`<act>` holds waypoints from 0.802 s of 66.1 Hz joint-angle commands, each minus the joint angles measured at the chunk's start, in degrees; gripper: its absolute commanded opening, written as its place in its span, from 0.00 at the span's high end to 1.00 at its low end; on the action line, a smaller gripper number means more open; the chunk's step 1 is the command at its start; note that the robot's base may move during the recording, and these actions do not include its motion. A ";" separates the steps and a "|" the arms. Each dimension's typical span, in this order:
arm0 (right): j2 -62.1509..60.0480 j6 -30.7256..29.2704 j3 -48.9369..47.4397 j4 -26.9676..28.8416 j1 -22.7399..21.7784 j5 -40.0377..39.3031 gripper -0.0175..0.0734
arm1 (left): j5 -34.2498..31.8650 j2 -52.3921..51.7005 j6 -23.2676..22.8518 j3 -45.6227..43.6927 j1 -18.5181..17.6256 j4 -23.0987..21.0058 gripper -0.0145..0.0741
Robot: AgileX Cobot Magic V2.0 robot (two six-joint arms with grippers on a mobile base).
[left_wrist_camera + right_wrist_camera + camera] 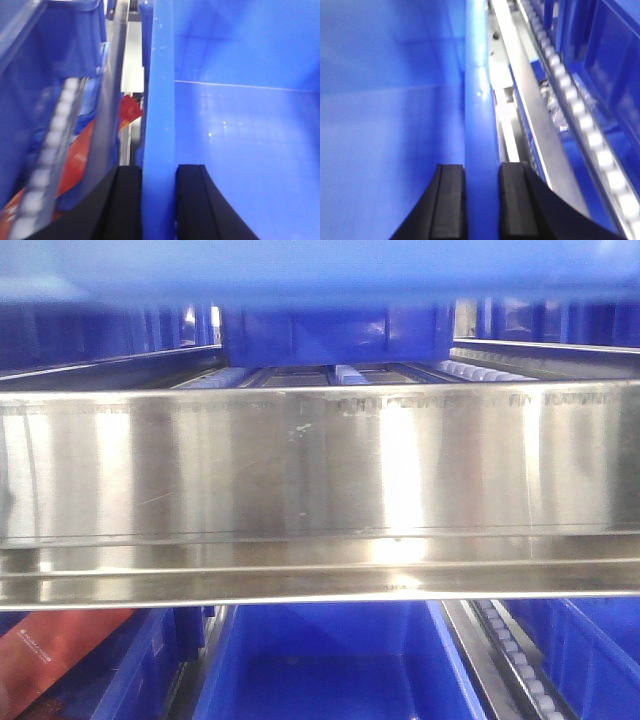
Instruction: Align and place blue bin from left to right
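Observation:
The blue bin [330, 670] shows in the front view as a blurred blue band across the top, above a steel shelf rail. In the left wrist view its left wall [159, 100] runs up the frame, and my left gripper [159, 172] is shut on that wall, one black finger [127, 200] outside and one inside. The bin's bare floor [250, 140] lies to the right. In the right wrist view my right gripper [481, 170] is shut on the bin's right wall [480, 100], with a finger [512, 200] on the outer side.
A wide steel shelf beam [320, 490] fills the middle of the front view. Roller tracks [585, 130] and steel rails [107, 100] run beside another bin below it on both sides. Other blue bins [590, 650] stand alongside, and something red [50, 645] lies at the lower left.

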 commanded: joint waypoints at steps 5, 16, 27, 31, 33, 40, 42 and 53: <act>2.60 0.15 -0.84 1.57 -1.91 -19.18 0.99 | -9.98 2.45 -0.26 -1.10 2.12 -6.53 0.96; 5.95 0.15 -0.84 1.71 -3.31 -21.36 0.99 | -13.75 4.81 -0.06 -1.10 4.17 -6.93 0.96; 7.98 0.15 -0.84 1.71 -3.82 -23.54 0.99 | -14.02 7.02 -0.06 -1.10 4.68 -7.07 0.96; 8.61 0.15 -0.84 1.35 -4.05 -23.68 0.99 | -14.14 7.66 -0.06 -1.10 4.68 -7.07 0.96; 8.94 0.15 -0.84 1.10 -4.07 -23.68 0.99 | -14.14 7.91 -0.06 -1.10 4.68 -7.07 0.96; 9.70 0.15 -0.84 0.56 -4.19 -23.79 0.99 | -14.14 8.52 -0.06 -1.10 4.68 -7.07 0.96; 9.70 0.15 -0.84 0.56 -4.19 -23.79 0.99 | -14.39 8.54 -0.06 -1.10 4.68 -7.07 0.96; 9.81 0.15 -0.84 0.35 -4.30 -23.67 0.99 | -14.69 8.65 -0.06 -1.10 4.78 -6.78 0.96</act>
